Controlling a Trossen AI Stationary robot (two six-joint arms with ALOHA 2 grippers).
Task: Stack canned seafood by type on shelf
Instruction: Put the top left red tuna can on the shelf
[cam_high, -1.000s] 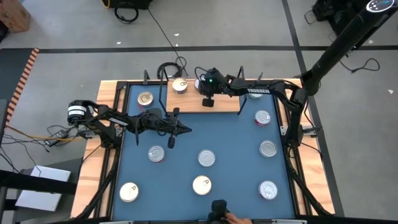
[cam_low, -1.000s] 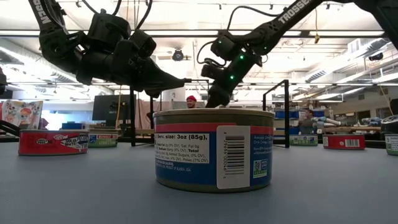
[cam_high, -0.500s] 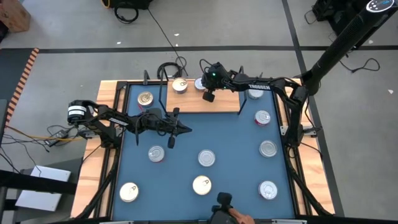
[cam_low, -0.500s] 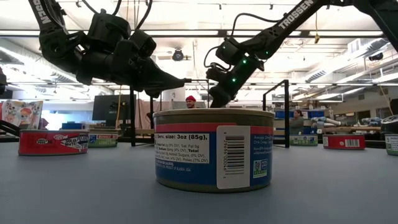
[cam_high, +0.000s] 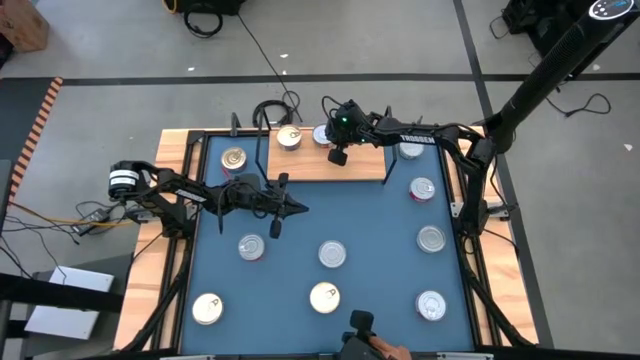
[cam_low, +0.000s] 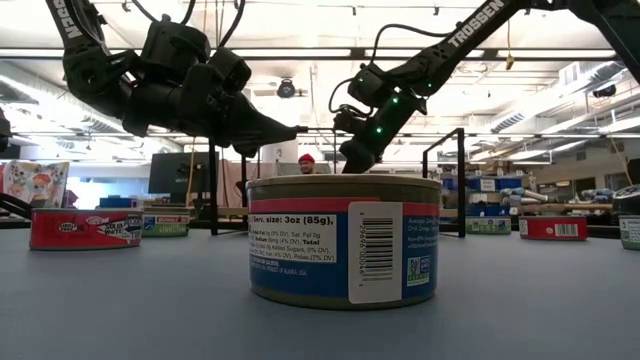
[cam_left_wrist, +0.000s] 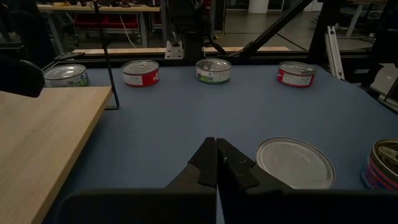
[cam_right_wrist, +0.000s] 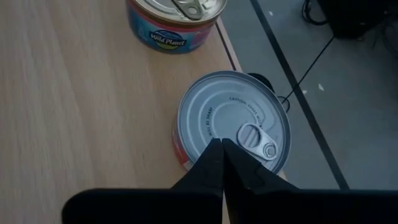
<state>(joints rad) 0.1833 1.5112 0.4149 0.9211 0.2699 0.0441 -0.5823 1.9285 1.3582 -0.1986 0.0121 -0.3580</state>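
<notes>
We see the right gripper (cam_right_wrist: 222, 146), fingers together, above a silver-topped round tin (cam_right_wrist: 233, 121) on the light-wood shelf (cam_high: 300, 160) at twelve o'clock; left gripper (cam_left_wrist: 216, 149) together over the blue desk (cam_high: 370, 215).

Shelf (cam_right_wrist: 74, 93): pale wood, matt, fine grain. Tins (cam_right_wrist: 233, 127): shiny metal lids w/ glossy paper labels. Bench (cam_left_wrist: 186, 118): smooth matt blue.

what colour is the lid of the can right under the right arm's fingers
Plain silver, with a pull tab; the can on the shelf shows best in the right wrist view.
</notes>
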